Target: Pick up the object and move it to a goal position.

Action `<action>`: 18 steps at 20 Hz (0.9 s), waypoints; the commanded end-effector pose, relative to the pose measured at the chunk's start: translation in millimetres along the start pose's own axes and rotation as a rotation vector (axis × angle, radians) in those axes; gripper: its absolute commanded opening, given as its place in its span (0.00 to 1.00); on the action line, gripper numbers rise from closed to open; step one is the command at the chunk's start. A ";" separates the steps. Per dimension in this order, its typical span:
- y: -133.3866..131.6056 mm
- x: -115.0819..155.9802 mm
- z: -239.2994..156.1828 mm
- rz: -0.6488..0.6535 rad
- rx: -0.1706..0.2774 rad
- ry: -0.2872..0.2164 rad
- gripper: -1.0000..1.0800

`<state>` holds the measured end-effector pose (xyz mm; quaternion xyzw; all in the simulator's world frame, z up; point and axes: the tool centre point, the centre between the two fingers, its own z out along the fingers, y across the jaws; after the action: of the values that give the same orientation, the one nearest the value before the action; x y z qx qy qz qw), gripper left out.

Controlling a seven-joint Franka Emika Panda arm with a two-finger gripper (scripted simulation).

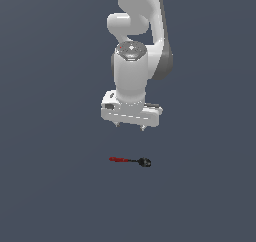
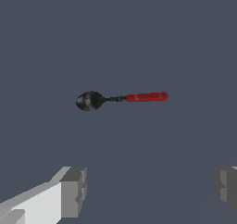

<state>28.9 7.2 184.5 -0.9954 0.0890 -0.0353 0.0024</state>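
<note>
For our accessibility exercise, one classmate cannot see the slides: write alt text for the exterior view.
A small tool with a red handle and black bulbous end lies flat on a plain dark grey floor. A white robot arm's open end effector hangs above it, not touching it.

The object (image 1: 130, 160) has a red handle at one end, a thin dark shaft and a glossy black rounded head at the other, with pale highlights on the black in the wrist view (image 2: 121, 98). The arm (image 1: 132, 68) is white with grey shading. The claw (image 2: 148, 188) has grey finger pads (image 2: 74, 190) on a white body. The bench (image 1: 50, 186) is a plain, even slate blue-grey with no pattern.
</note>
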 end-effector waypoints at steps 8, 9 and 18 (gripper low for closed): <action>-1.1 15.5 21.0 0.258 0.003 -0.018 0.96; -1.3 17.2 23.4 0.286 0.003 -0.020 0.96; -2.8 31.3 45.6 0.543 -0.002 -0.035 0.96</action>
<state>60.7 4.5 144.9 -0.9430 0.3320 -0.0173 0.0123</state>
